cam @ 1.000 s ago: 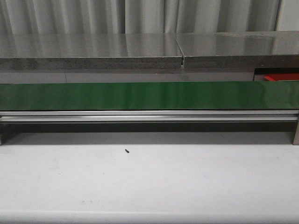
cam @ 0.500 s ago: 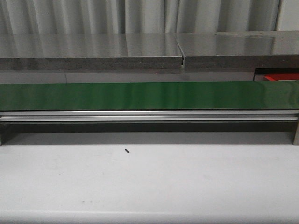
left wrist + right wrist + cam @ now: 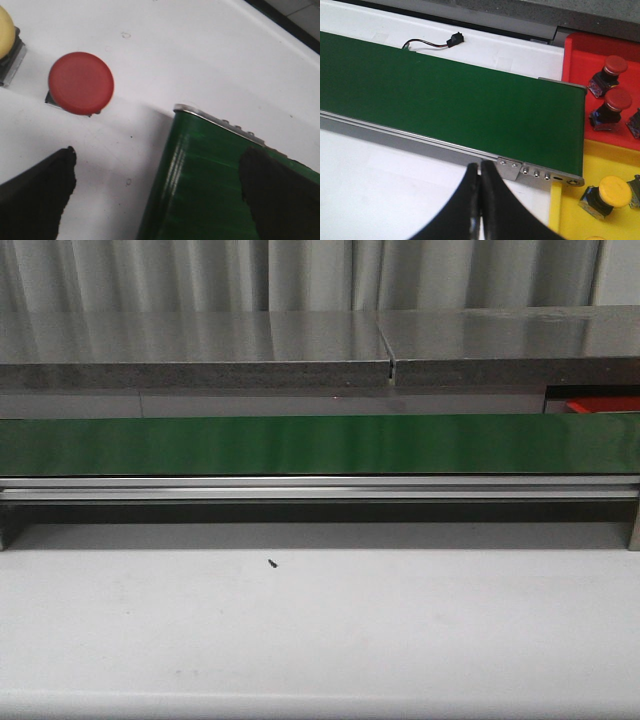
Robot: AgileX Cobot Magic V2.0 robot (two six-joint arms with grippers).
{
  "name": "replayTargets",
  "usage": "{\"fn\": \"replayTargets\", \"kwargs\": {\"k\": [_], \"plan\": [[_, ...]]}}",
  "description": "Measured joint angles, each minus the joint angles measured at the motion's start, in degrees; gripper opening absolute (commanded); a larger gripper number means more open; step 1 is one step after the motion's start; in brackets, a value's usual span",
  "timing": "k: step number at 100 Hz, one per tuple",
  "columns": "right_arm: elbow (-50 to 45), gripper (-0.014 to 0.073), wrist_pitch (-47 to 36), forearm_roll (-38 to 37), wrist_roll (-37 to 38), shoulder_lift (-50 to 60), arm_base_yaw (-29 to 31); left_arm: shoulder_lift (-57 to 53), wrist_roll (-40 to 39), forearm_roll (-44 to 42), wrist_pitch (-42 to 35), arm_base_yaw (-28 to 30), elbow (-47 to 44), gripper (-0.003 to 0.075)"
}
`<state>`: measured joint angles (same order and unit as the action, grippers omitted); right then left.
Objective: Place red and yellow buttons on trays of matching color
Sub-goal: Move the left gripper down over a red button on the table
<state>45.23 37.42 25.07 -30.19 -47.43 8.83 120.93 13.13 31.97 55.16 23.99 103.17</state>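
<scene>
In the left wrist view a red button [image 3: 80, 82] stands on the white table, with a yellow button [image 3: 4, 26] just showing at the frame edge beside it. My left gripper [image 3: 157, 156] is open and empty, straddling the end of the green belt [image 3: 215, 175], apart from both buttons. In the right wrist view my right gripper [image 3: 480, 169] is shut on nothing, over the white table near the belt's rail. Beyond the belt's end, the red tray [image 3: 577, 60] holds red buttons [image 3: 614, 67] and the yellow tray [image 3: 565, 220] holds a yellow button [image 3: 612, 192].
The green conveyor belt [image 3: 320, 445] spans the front view on an aluminium rail [image 3: 320, 488], with a grey bench [image 3: 200, 350] behind. A sliver of the red tray [image 3: 605, 405] shows at far right. A small black wired connector [image 3: 455, 37] lies behind the belt.
</scene>
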Motion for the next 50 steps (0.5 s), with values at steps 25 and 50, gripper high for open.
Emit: {"fn": "replayTargets", "kwargs": {"k": [25,50], "plan": [[0.0,-0.0067,0.0,0.0,0.0,0.0,0.0,0.7,-4.3,-9.0,-2.6,0.0,1.2,0.0618],[0.0,-0.0067,0.0,0.0,0.0,0.0,0.0,1.2,-4.8,-11.0,-7.2,0.0,1.2,0.0618]]}}
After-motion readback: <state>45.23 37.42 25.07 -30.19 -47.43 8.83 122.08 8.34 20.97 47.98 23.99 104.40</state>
